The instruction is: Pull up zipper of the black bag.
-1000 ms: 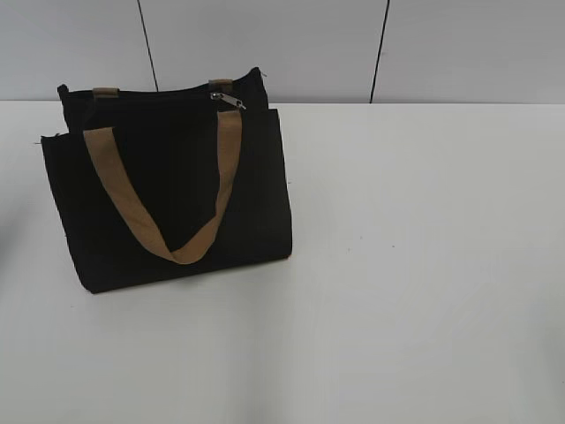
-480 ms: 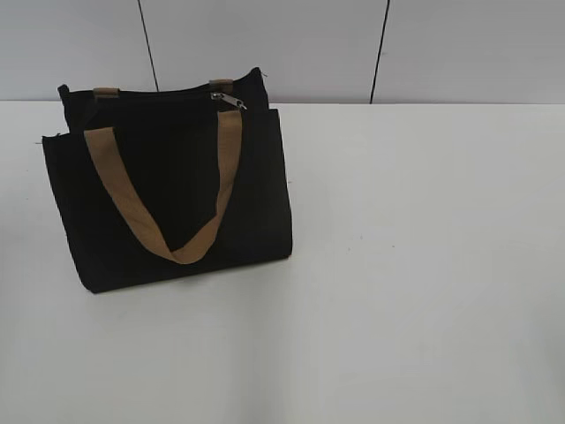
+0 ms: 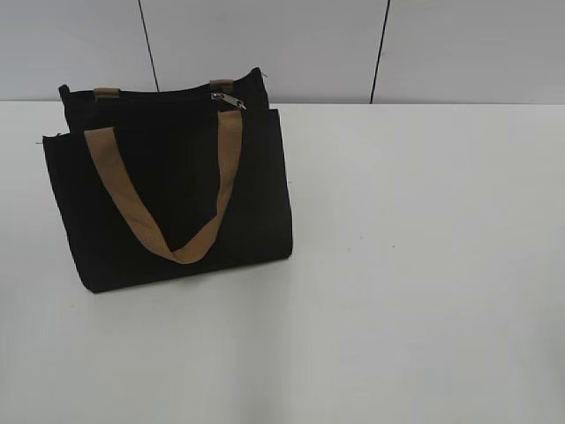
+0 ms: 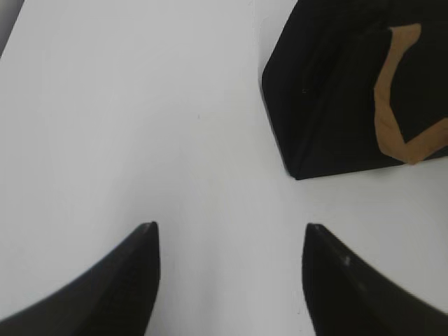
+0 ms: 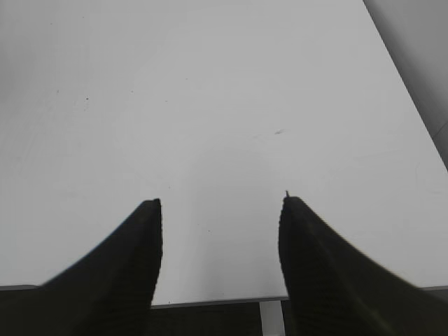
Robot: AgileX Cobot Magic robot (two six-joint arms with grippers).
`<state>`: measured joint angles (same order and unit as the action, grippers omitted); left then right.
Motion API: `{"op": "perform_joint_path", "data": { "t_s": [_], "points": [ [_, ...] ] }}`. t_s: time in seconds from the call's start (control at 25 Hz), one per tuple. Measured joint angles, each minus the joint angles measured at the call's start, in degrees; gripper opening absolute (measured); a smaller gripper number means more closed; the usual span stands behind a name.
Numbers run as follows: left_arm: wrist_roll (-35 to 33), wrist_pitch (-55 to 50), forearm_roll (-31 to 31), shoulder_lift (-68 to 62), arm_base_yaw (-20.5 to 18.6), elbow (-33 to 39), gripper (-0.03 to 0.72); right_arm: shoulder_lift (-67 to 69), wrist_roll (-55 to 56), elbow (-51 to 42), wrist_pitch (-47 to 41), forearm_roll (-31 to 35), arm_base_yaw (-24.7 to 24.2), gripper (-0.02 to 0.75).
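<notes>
The black bag (image 3: 168, 199) stands upright at the back left of the white table, with a tan strap handle (image 3: 168, 208) hanging down its front. The small silver zipper pull (image 3: 228, 100) lies on the bag's top edge near the right end. Neither gripper shows in the exterior view. In the left wrist view my left gripper (image 4: 231, 227) is open and empty above bare table, and a corner of the bag (image 4: 336, 105) lies ahead to the right. In the right wrist view my right gripper (image 5: 220, 203) is open and empty over the table near its front edge.
The white table (image 3: 415, 265) stretches to the right and in front of the bag. A grey panelled wall (image 3: 309, 44) stands behind. The table's front edge (image 5: 210, 302) shows under the right gripper.
</notes>
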<state>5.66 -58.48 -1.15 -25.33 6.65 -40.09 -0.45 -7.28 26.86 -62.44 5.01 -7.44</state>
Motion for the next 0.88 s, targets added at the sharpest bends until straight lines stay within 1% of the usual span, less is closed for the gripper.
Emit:
{"op": "perform_joint_path", "data": {
  "t_s": [0.2,0.36,0.56,0.88],
  "points": [
    [-0.6,0.1,-0.3,9.5,0.0,5.1,0.457,0.0,0.0,0.0,0.0,0.1,0.0,0.409],
    [-2.1,-1.4,-0.9,14.6,0.0,8.6,0.452,0.0,0.0,0.0,0.0,0.1,0.0,0.409],
    [-2.6,-1.9,-2.1,18.8,0.0,9.1,0.445,0.0,0.0,0.0,0.0,0.1,0.0,0.409],
    [-4.4,-1.9,-1.7,22.9,0.0,9.1,0.438,0.0,0.0,0.0,0.0,0.1,0.0,0.409]
  ]
}}
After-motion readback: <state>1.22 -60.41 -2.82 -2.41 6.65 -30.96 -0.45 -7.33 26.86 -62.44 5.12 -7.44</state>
